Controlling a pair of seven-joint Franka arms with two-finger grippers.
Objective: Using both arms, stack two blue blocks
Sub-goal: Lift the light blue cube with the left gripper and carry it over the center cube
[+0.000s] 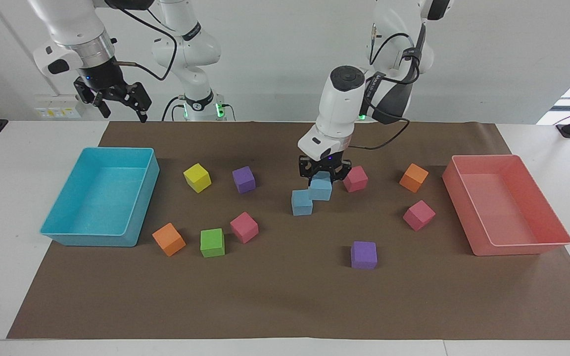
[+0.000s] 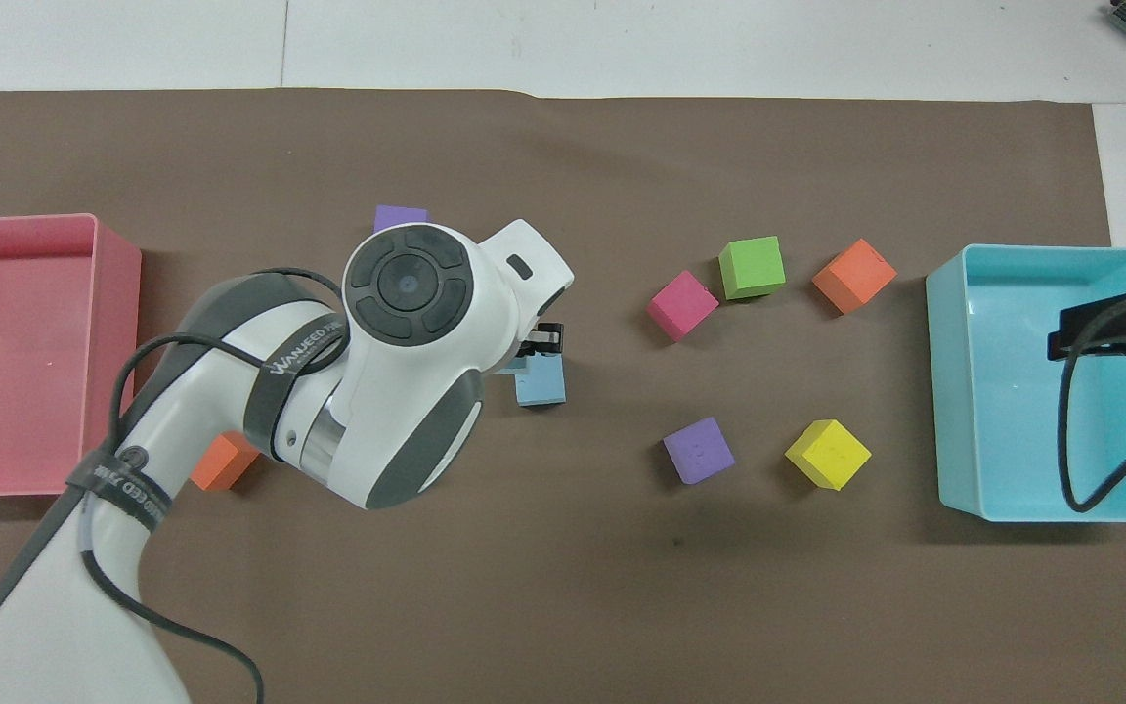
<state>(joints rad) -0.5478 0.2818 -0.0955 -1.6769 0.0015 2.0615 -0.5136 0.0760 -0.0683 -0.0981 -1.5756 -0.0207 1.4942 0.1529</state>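
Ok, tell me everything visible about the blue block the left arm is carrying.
The carried blue block is a small, matte, foam-like sky-blue cube. The left tool is shut on its upper part, holding it roughly level in the air. It hangs close beside the resting blue block, overlapping its upper corner in the facing view, not yet centred over it.

One sky-blue block hangs lifted beside the other.

The left arm reaches out over the middle of the surface, forearm tilted, wrist bent steeply down. Its left gripper points straight down, fingers clamped on a blue block held in the air. The right arm waits upright at its own end, right gripper raised high, fingers apparently spread apart.
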